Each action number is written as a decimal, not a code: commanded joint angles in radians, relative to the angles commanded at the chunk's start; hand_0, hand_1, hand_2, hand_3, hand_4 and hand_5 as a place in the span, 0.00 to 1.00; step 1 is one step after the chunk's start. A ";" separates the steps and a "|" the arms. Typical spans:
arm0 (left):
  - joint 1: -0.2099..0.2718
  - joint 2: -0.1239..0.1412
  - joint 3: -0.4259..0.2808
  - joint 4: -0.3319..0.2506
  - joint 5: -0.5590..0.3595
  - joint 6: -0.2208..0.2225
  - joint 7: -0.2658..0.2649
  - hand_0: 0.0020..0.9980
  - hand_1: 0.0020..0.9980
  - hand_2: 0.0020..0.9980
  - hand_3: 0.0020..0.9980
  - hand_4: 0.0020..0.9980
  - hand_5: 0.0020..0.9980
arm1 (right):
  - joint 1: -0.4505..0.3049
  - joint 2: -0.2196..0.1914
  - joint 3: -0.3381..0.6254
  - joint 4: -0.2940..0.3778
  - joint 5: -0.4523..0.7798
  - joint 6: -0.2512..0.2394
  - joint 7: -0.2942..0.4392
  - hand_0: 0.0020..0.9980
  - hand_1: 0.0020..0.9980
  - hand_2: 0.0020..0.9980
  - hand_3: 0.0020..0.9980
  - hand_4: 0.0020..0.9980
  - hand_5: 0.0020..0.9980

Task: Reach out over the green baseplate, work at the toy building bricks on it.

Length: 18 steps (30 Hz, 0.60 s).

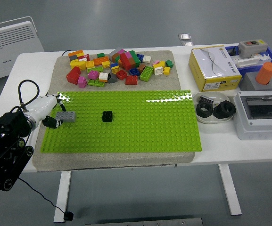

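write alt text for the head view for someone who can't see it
The robot's left hand reaches over the left edge of a green baseplate, beside a grey brick; a black brick sits further right. Loose coloured bricks lie piled behind.

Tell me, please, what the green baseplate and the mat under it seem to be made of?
The green baseplate looks like glossy moulded plastic: studded, with bright glare near its far right edge. The mat beneath seems to be matte beige felt or fabric, since it shows no shine; which one is unclear.
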 joint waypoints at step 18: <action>0.000 0.000 -0.003 0.002 0.000 0.004 0.000 1.00 1.00 1.00 0.50 0.74 0.00 | 0.000 -0.003 0.007 0.000 -0.007 0.006 0.001 0.68 0.68 0.83 0.97 0.88 1.00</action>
